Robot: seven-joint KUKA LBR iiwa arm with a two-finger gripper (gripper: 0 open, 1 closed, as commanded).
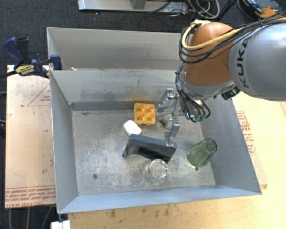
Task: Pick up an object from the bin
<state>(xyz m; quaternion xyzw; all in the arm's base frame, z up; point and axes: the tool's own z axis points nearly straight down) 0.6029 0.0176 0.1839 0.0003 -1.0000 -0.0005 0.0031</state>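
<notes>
end effector (170,136) over right end of dark grey bracket (144,146) lying left-right.

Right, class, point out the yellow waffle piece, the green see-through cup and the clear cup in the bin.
yellow waffle piece (144,113), camera view, middle of its gridded top.
green see-through cup (201,153), camera view, middle of its side wall.
clear cup (157,169), camera view, centre of its round outline.

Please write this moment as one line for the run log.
gripper: low in bin, at view-right end of dark grey angled piece | nearby: yellow waffle block, white lump, clear cup, green cup
</notes>
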